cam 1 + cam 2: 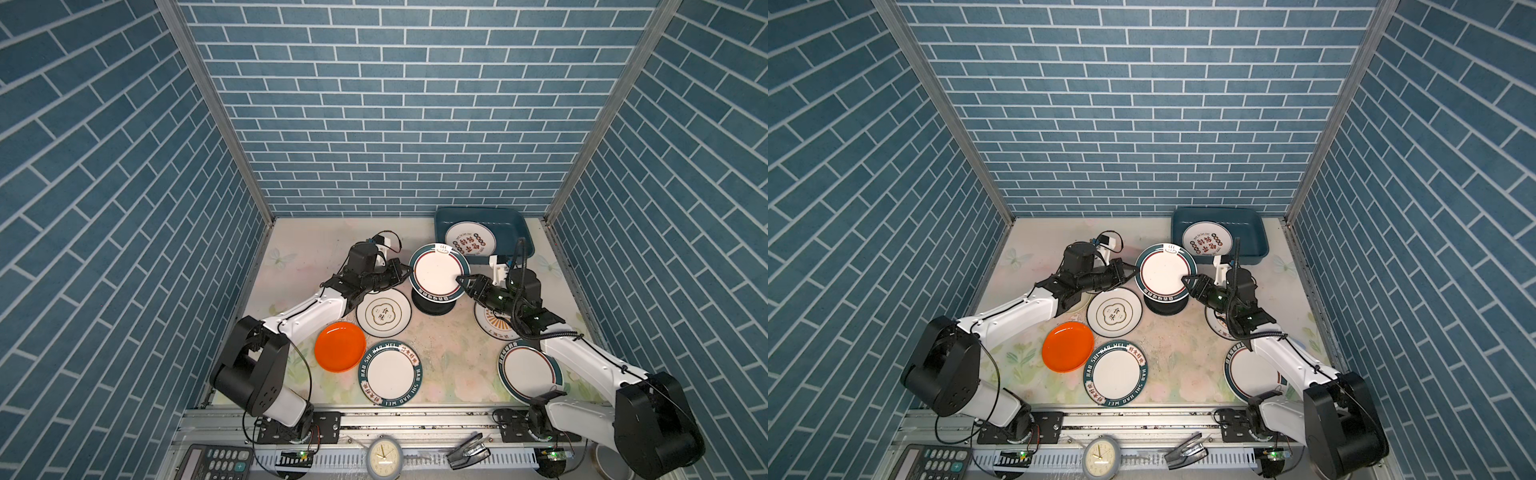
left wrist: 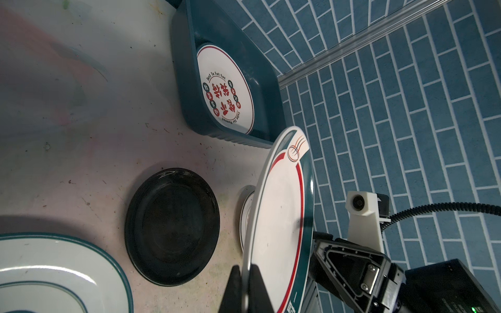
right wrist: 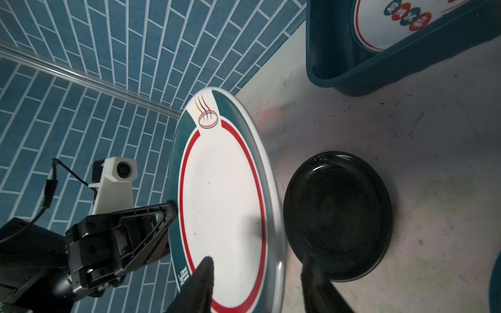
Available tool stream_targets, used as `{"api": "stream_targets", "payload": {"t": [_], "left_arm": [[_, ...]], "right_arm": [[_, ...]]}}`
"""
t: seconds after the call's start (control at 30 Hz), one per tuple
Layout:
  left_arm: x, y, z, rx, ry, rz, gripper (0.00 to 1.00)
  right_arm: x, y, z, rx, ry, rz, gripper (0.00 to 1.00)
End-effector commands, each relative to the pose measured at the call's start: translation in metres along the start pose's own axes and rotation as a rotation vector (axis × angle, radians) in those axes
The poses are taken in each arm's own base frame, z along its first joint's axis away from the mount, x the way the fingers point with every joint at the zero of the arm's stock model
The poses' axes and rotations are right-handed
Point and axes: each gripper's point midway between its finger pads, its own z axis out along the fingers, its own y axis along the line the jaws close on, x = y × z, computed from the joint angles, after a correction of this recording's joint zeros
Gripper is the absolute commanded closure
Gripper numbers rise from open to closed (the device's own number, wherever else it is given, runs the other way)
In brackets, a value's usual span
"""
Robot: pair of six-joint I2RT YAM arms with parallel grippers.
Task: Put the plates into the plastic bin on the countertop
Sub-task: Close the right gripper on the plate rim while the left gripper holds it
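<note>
Left fingers [image 2: 259,294] clamp the teal-rimmed plate [image 2: 276,225] — right fingers [image 3: 199,284] (gap plain only in wrist view) straddle it, parted.

Two overhead eyes, two wrist close-ups.
Both top views looked down from high at the front onto the whole countertop [image 1: 449,353]; the wrist views sat close, facing each other across the raised plate [image 2: 279,216], both also showing the black plate [image 2: 172,226] and plastic bin [image 2: 183,81].

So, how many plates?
8. Printed plate in the bin, lifted plate in the left hand, black plate below it; gold-ringed plate, orange plate, lettered plate at left; sunburst plate, teal-rimmed plate under the right arm. Others may hide.
</note>
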Motion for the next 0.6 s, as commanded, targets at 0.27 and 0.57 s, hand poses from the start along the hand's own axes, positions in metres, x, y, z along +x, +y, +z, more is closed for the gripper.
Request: {"api": "stream_targets", "payload": {"t": [0.27,0.57], "left_arm": [[-0.001,-0.023,-0.003,0.054,-0.010,0.042,1.00],[-0.004,-0.032,-0.018,0.059,-0.051,0.118,0.19]], "right_arm": [[-0.013,0.011,-0.004,0.003,-0.047,0.011,0.93],[-0.018,0.003,-0.014,0.077,-0.078,0.030,1.00]]}}
